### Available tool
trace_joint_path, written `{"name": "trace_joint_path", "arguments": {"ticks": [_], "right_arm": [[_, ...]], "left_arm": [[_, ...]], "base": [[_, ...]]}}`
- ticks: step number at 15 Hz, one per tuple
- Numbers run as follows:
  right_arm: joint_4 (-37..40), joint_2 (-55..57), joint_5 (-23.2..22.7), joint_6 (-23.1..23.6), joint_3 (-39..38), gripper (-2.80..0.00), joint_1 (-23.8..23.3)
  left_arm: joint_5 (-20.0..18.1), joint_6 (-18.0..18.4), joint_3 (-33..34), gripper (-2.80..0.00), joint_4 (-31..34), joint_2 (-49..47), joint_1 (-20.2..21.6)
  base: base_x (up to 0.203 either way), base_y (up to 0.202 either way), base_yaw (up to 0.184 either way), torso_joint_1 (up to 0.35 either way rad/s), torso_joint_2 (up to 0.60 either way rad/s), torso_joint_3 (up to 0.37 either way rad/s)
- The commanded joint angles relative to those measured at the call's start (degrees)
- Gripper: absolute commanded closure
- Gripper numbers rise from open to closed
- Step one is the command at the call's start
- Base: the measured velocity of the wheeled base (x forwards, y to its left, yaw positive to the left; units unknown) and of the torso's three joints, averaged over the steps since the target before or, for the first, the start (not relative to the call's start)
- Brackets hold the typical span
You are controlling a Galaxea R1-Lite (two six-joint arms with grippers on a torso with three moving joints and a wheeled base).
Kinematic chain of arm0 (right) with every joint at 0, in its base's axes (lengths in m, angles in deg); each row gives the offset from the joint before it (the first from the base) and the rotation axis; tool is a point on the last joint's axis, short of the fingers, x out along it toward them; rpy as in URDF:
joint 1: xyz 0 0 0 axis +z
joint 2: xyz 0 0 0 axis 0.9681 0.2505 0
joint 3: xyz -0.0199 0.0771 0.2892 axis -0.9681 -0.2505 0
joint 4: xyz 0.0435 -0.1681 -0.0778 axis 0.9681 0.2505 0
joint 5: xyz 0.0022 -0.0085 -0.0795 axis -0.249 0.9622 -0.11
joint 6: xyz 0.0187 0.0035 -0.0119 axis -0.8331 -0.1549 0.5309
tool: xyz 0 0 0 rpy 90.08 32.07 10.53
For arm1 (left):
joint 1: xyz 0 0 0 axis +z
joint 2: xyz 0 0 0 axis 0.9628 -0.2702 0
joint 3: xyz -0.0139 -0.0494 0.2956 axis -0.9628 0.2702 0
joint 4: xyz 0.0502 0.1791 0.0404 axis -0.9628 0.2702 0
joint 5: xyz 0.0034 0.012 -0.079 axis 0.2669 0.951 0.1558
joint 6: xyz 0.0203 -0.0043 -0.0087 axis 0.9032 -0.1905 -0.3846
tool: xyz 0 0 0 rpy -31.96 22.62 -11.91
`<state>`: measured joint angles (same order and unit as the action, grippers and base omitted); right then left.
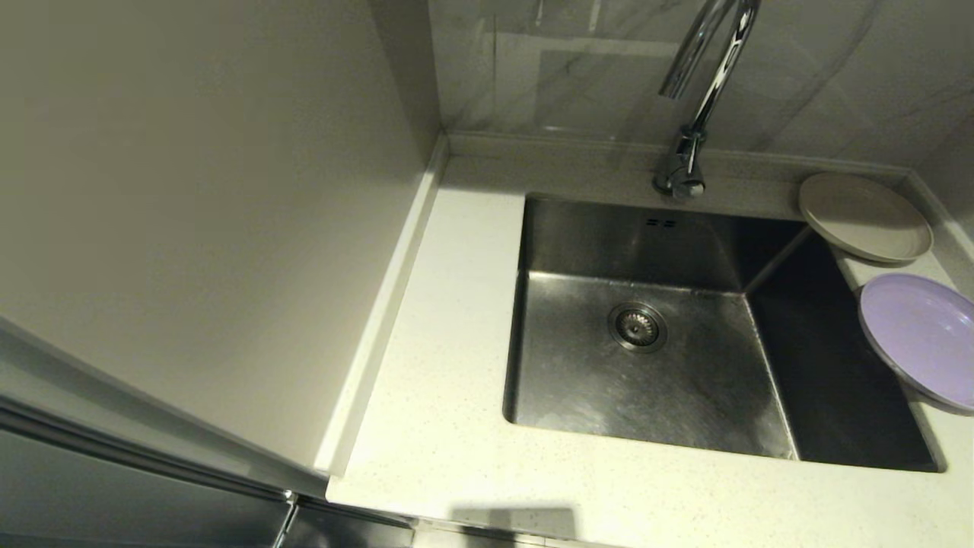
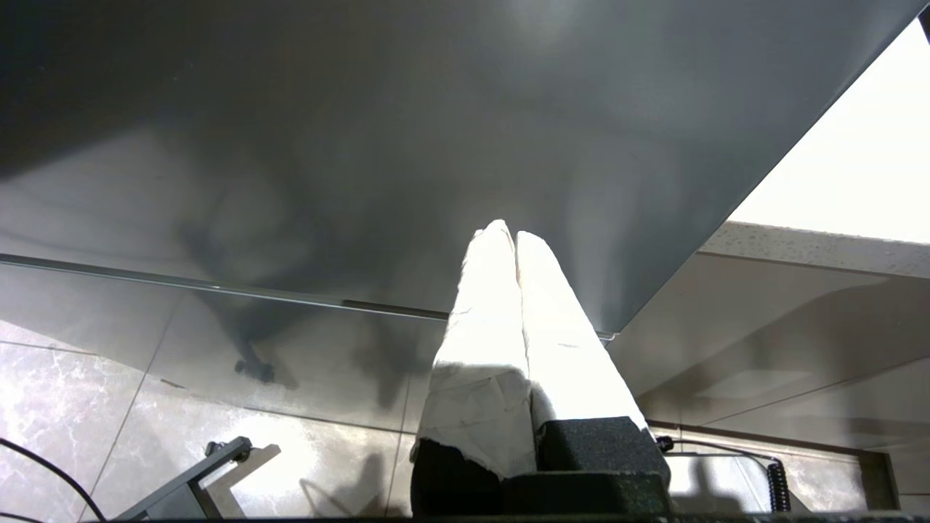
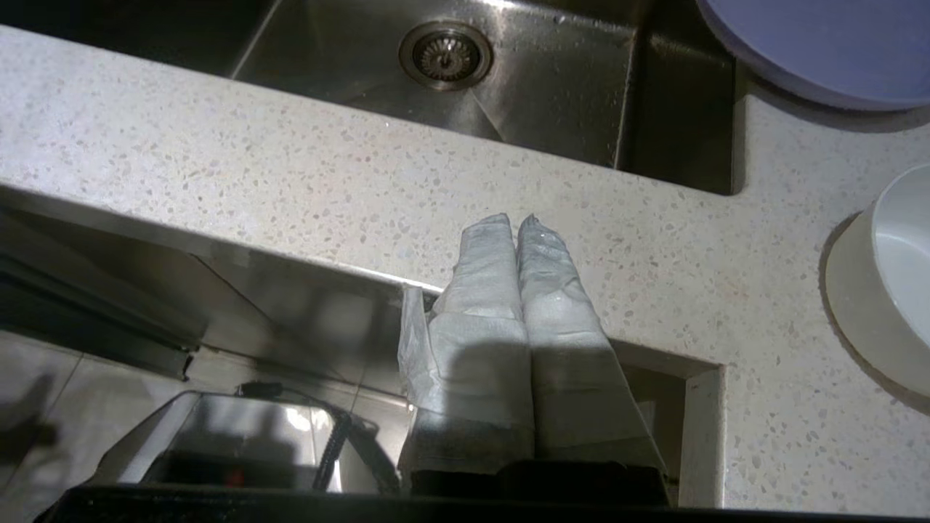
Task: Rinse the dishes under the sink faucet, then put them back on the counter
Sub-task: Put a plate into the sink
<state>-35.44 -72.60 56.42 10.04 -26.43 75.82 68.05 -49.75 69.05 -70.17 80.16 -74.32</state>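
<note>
Neither gripper shows from the head, where the steel sink (image 1: 647, 350) sits in the cream counter (image 1: 441, 365), faucet (image 1: 696, 99) at its back edge, beige plate (image 1: 864, 217) at the counter's far right corner, lavender plate (image 1: 921, 339) overhanging the sink's right edge. Left gripper (image 2: 506, 236): fingers together, beside a grey panel (image 2: 407, 131). Right gripper (image 3: 512, 221): fingers together, empty, over the counter's front edge; white bowl (image 3: 890, 283) on the counter nearby.

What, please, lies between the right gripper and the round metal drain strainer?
In the right wrist view, only bare speckled counter and the steel sink's floor separate the shut right gripper from the drain strainer.
</note>
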Motion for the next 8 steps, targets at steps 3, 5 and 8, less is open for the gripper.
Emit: {"name": "trace_joint_path", "arguments": {"ticks": [3,5,8], "right_arm": [[4.94,12.62,0.07,0.66,12.67,0.0,0.02],[12.14,21.66,0.43,0.78,25.11,0.0,0.05],[28.17,37.19,4.6,1.54,48.56,0.0,0.18]], "left_arm": [[0.0,0.01,0.0,0.0,-0.02,0.18,0.0],[0.0,-0.07,0.0,0.0,-0.02,0.18,-0.07],[0.0,-0.07,0.0,0.0,-0.02,0.18,0.0]], "base": [[0.0,0.0,0.0,0.0,0.0,0.0],[0.0,0.0,0.0,0.0,0.0,0.0],[0.0,0.0,0.0,0.0,0.0,0.0]]}}
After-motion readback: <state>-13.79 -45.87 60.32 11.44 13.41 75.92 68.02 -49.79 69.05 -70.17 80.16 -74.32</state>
